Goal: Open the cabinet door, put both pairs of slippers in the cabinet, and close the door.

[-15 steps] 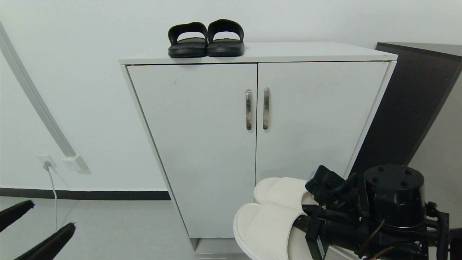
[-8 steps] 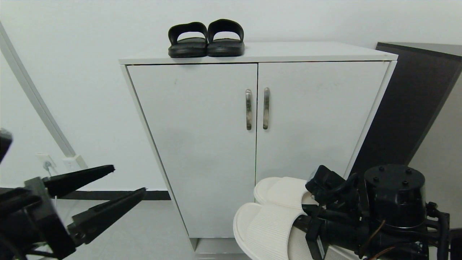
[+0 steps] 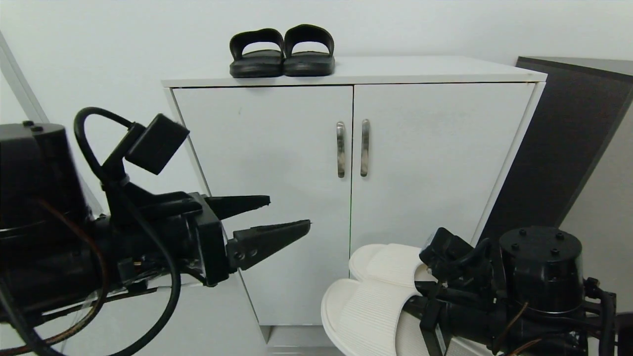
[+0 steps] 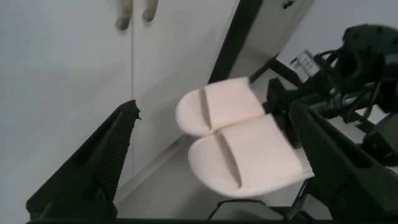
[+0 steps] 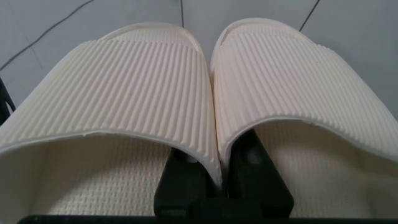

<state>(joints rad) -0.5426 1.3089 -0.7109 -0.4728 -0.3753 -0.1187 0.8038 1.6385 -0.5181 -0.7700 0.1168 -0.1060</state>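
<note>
Where the cabinet stands: the white cabinet (image 3: 277,277) is against the pale wall (image 3: 99,59). Both doors are closed, and the two metal handles (image 3: 340,149) are side by side at the middle seam.
Black pair: the black slippers (image 3: 282,52) sit on top of the cabinet, above the left door and near the front edge. They touch each other, with the open toes facing forward.
White pair: the white slippers (image 3: 376,291) are held low in front of the right door (image 3: 435,148), side by side, toes toward the cabinet.
Right arm: the right gripper (image 5: 217,174) has its fingers closed on the inner sides of the two white slippers, where the ribbed straps meet, so it carries both together.
Left arm: the left gripper (image 3: 290,211) is in front of the left door (image 3: 277,138), at about the middle height. Its fingers are spread apart with nothing between them.
Side: a dark panel (image 3: 568,138) stands just beside the cabinet on its right.
</note>
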